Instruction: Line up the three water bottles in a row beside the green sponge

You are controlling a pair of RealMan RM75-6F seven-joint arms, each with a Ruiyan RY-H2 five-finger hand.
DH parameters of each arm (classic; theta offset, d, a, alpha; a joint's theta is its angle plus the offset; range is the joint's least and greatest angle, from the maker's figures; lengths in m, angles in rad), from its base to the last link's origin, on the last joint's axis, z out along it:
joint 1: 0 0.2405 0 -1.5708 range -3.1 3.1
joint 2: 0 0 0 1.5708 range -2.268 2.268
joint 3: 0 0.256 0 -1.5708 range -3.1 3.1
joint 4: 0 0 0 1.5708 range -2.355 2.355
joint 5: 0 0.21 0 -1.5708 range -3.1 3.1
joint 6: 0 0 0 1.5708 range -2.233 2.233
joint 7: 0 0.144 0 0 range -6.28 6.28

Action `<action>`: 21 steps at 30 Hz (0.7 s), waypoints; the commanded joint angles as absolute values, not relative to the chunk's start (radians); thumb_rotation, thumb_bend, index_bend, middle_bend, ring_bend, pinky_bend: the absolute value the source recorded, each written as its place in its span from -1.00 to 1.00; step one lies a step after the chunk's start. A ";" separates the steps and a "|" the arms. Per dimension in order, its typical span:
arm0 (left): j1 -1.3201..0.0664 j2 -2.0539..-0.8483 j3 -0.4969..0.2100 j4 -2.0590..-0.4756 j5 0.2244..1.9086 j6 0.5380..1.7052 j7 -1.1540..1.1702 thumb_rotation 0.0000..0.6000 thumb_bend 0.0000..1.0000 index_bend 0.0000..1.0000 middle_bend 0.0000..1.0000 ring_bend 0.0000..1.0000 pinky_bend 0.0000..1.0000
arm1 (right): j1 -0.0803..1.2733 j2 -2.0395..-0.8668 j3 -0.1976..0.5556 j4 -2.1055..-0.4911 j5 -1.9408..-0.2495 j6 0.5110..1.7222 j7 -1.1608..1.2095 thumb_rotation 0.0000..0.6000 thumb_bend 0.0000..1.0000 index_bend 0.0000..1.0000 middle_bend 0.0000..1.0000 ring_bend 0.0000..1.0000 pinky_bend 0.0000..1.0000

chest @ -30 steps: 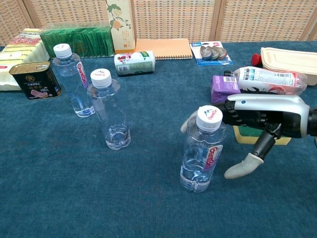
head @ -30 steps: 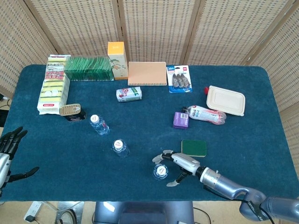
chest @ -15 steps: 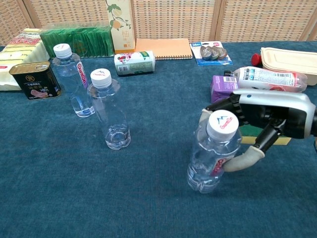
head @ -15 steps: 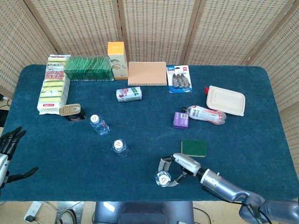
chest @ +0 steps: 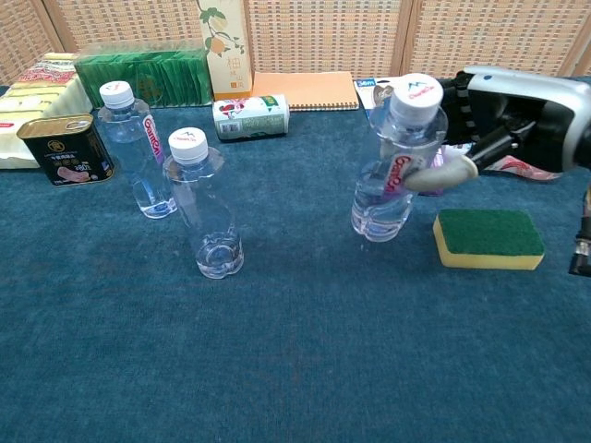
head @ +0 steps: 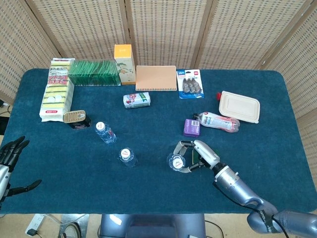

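While the left hand (head: 11,157) lies open at the near left, the right hand (chest: 503,115) grips a tilted water bottle (chest: 395,159) left of the green sponge (chest: 488,238).

"Ganten" on held bottle (chest: 394,171)

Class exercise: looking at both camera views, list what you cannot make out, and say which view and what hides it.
Green sponge, head view: mostly covered by the right hand.
Left hand, head view: cut off by the left edge; absent from chest view.
Held bottle, chest view: whether its base touches the table is unclear.
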State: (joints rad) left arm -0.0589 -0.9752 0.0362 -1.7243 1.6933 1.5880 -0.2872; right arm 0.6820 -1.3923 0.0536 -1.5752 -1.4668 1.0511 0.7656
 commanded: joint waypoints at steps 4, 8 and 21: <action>-0.055 -0.973 0.040 -1.718 1.699 1.596 -0.298 1.00 -0.76 -1.00 -1.00 -1.00 -1.00 | 0.710 -1.474 0.124 -1.537 -1.342 0.954 0.679 1.00 -0.48 0.14 0.24 -0.02 -0.41; -0.054 -0.971 0.038 -1.713 1.695 1.600 -0.312 1.00 -0.76 -1.00 -1.00 -1.00 -1.00 | 0.726 -1.498 0.150 -1.514 -1.293 0.912 0.640 1.00 -0.48 0.13 0.24 -0.03 -0.43; -0.059 -0.966 0.033 -1.705 1.683 1.593 -0.336 1.00 -0.76 -1.00 -1.00 -1.00 -1.00 | 0.740 -1.472 0.166 -1.484 -1.247 0.800 0.595 1.00 -0.46 0.14 0.23 -0.04 -0.46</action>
